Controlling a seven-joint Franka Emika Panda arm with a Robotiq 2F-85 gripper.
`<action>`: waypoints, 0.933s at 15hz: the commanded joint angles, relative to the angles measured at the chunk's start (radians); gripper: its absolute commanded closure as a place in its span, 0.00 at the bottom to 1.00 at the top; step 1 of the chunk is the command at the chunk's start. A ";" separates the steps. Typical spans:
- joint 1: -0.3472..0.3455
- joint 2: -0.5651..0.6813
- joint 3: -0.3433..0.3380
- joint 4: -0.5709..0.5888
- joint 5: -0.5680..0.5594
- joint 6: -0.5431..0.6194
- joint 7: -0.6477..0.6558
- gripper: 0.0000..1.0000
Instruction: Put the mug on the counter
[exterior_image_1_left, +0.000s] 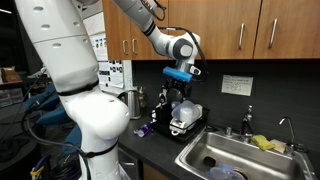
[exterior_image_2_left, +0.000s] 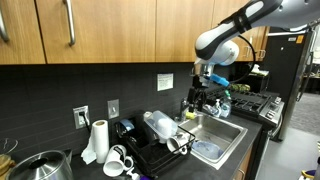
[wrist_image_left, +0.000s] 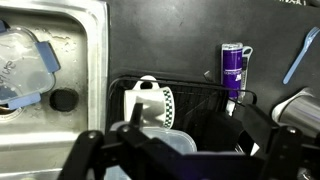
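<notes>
The pincer (exterior_image_1_left: 180, 98) is spread wide, holding nothing. The mug (wrist_image_left: 148, 102) sits under it in the rack (wrist_image_left: 195, 84).

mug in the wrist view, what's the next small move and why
Probably lower the gripper straight toward the mug. The mug sits in the dish rack, not yet on the counter. The gripper hangs above the rack with its jaws seemingly apart and nothing held, so a short descent should come before any grasp.
</notes>
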 joint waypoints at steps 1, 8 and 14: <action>-0.024 0.001 0.023 0.002 0.006 -0.003 -0.005 0.00; -0.024 0.001 0.023 0.002 0.006 -0.003 -0.005 0.00; 0.004 0.115 0.055 0.037 0.091 0.012 -0.069 0.00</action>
